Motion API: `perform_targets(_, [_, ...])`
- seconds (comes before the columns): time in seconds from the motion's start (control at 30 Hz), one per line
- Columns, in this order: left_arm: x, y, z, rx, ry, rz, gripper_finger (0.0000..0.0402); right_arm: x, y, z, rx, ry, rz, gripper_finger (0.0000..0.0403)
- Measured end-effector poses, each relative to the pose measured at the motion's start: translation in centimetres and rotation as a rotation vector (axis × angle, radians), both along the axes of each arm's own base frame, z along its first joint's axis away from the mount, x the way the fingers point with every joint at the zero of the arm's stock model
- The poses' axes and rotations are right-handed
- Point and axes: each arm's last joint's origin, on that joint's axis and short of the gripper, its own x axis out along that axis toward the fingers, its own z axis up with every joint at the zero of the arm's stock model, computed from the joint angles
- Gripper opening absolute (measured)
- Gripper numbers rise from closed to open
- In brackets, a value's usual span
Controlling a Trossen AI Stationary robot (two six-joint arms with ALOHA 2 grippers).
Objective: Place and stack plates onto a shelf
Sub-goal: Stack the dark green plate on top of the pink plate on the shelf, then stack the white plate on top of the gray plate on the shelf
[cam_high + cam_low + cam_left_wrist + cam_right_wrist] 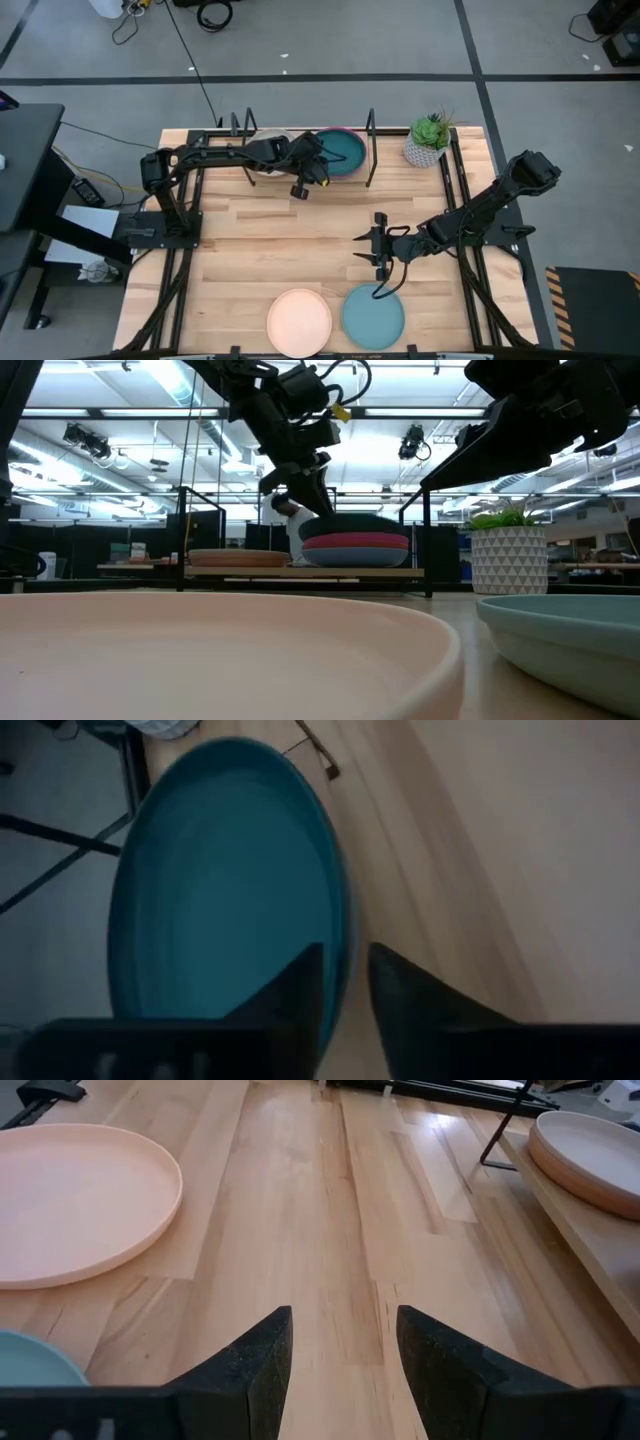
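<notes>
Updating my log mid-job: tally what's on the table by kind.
Loose plates on the tabletop: 2, peach plate, light blue plate
Plates seen on the shelf: at least 4, dark teal plate topmost
Shelf: 1
Potted plant: 1
Total: at least 8

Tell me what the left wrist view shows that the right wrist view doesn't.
Only the left wrist view shows the dark teal plate, its rim between the fingers of the left claw. Only the right wrist view shows the pink plate on the table, a light blue plate's edge, a plate on the shelf and the open right claw. Both show the wooden tabletop.
</notes>
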Motion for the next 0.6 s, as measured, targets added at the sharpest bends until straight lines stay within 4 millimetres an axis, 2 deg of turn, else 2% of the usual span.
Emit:
perform_targets(0.17, [-0.2,-0.8,0.6,0.074,0.010,0.130,0.0146,-0.1,0.0,-0.2,-0.012,0.019,0.001,0.0187])
perform_targets(0.3, [-1.7,-1.0,1.3,0.092,0.087,0.261,0.0153,-0.1,-0.1,-0.2,-0.044,0.025,0.008,0.0187])
perform_targets(0.43, [-3.9,0.8,0.7,-0.027,0.186,0.443,0.0147,-0.1,-0.1,-0.2,-0.096,0.025,0.028,0.0187])
perform_targets(0.53, [-5.3,2.2,-0.8,-0.172,0.198,0.531,0.0143,0.0,-0.2,-0.1,-0.127,0.025,0.039,0.0187])
perform_targets(0.6, [-6.0,3.0,-2.1,-0.191,0.206,0.577,0.0142,0.1,-0.3,-0.1,-0.139,0.021,0.043,0.0187])
